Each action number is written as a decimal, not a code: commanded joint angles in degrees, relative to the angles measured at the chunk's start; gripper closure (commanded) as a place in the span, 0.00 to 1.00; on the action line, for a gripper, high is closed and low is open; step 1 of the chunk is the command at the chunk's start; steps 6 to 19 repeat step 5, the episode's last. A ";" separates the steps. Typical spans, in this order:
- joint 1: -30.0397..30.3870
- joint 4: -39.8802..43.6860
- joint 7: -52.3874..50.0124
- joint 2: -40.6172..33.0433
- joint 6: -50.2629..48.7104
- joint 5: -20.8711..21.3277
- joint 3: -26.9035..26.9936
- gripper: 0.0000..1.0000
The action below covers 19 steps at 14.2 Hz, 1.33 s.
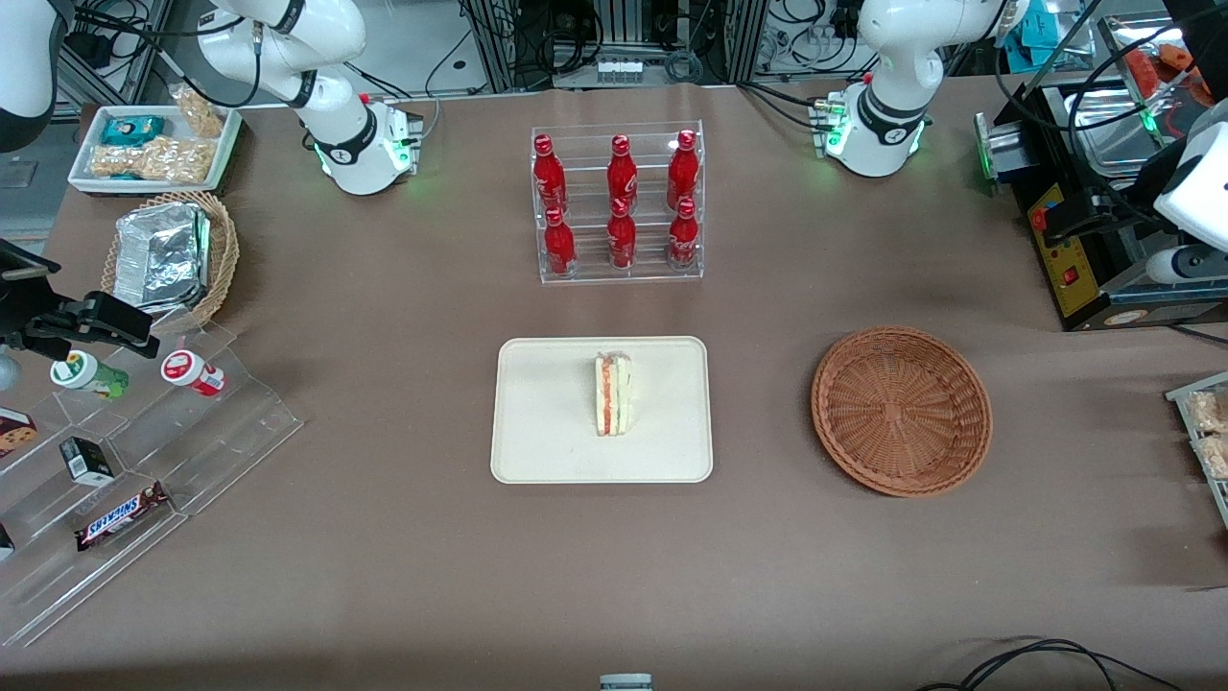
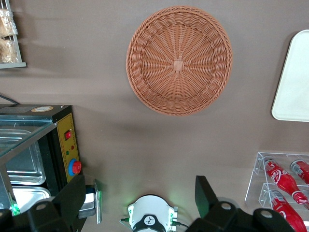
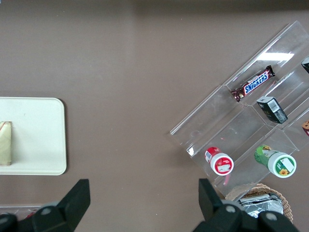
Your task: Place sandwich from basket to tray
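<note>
The sandwich (image 1: 612, 393) stands on edge near the middle of the cream tray (image 1: 537, 422); its end also shows in the right wrist view (image 3: 5, 143). The reddish-brown wicker basket (image 1: 902, 411) is empty, beside the tray toward the working arm's end of the table. My left gripper (image 1: 1070, 213) hangs high, farther from the front camera than the basket, over the table edge by a black machine. In the left wrist view the gripper (image 2: 142, 186) is open and empty, its fingers (image 2: 207, 193) wide apart, with the basket (image 2: 178, 60) and a tray corner (image 2: 294, 82) far below.
A clear rack of red bottles (image 1: 619, 202) stands farther from the front camera than the tray. The black machine with a red button (image 1: 1065, 259) and a rack of snacks (image 1: 1204, 432) sit at the working arm's end. A stepped acrylic shelf (image 1: 144, 461) and a foil-filled tan basket (image 1: 168, 254) lie toward the parked arm's end.
</note>
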 commanded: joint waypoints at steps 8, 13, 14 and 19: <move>0.74 1.72 0.84 -0.62 0.24 0.62 -0.54 0.00; 0.74 1.72 0.84 -0.62 0.24 0.62 -0.54 0.00; 0.74 1.72 0.84 -0.62 0.24 0.62 -0.54 0.00; 0.74 1.72 0.84 -0.62 0.24 0.62 -0.54 0.00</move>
